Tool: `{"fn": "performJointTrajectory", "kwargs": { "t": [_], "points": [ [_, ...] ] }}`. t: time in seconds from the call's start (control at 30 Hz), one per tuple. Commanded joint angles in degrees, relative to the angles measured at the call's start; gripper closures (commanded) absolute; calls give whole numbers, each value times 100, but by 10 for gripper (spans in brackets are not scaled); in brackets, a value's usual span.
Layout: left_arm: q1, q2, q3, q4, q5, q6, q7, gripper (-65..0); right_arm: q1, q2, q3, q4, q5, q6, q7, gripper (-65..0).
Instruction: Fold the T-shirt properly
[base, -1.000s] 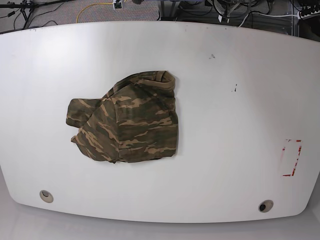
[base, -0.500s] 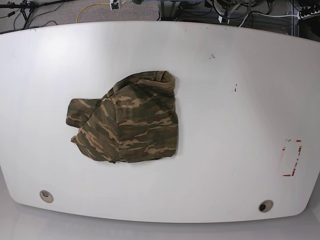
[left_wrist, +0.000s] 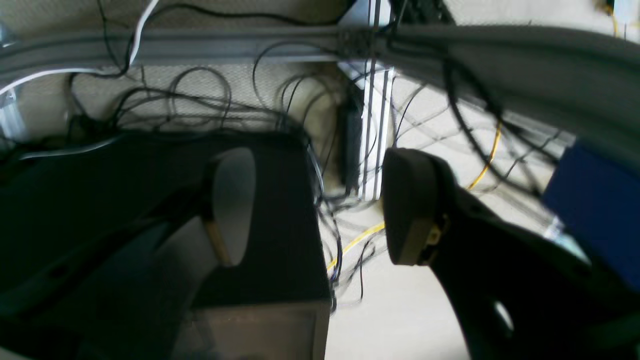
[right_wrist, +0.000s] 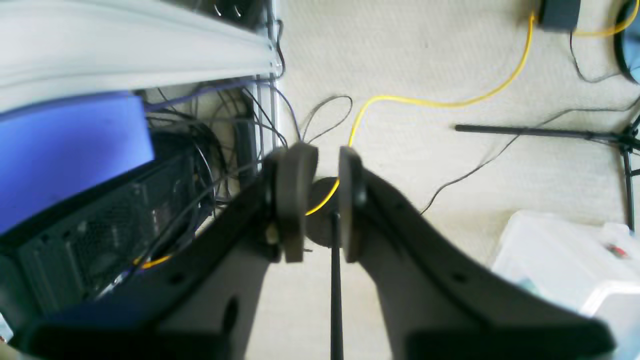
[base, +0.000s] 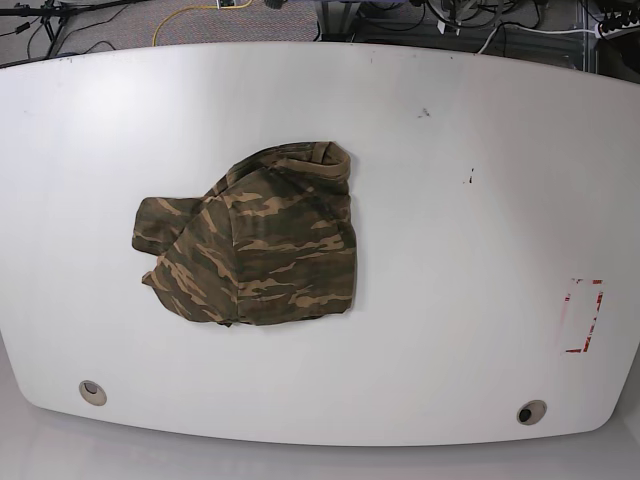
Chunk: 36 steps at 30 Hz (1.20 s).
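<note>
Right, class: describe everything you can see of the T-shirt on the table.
The T-shirt is soft fabric in a camouflage print of olive, brown and tan. It lies bunched and partly folded on the white table, left of centre, one sleeve sticking out to the left, the collar rumpled at the far edge. Nothing but the table touches it.

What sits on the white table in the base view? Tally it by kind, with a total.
Camouflage T-shirt: 1
Round holes in the table, near its front edge: 2
Red tape outline: 1
Total: 4
</note>
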Motion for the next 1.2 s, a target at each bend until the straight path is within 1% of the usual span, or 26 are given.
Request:
{"fn": "performJointTrajectory", "kwargs": {
  "t": [0.0,0.1,0.17,0.5,0.57,0.9,0.97,1.17],
  "points": [
    [163,-33,14,255,10,-9,-105,-371,-221,24,16,190,2,22,32,-111],
    [263,-47,22,481,15,-8,-109,-371,-320,15,23,356,-2,27,31,-111],
    [478,-89,63,801,33,-10,-84,-371,-448,28,-7,527,4,-6,-13,-110],
    [817,-111,29,1301,61,2,-203,-370,-790,-18,10,1075,4,-4,-23,-114],
    [926,-139,19,1517,63,26,-228,-373,-924,-53,18,1335,14,0,-44,-111],
    [1250,-191,34,1832,112,22,-189,-372,-1322,-75,6,1887,15,-14,-107,-108],
    [1432,-210,51,2033,77,23,-147,-369,-1522,-88,-7,2162,21,-11,-136,-106],
    [1702,-236,30,2418,77,13,-135,-368,-1747,-116,-10,2531,28,-10,-153,-106]
  ]
}}
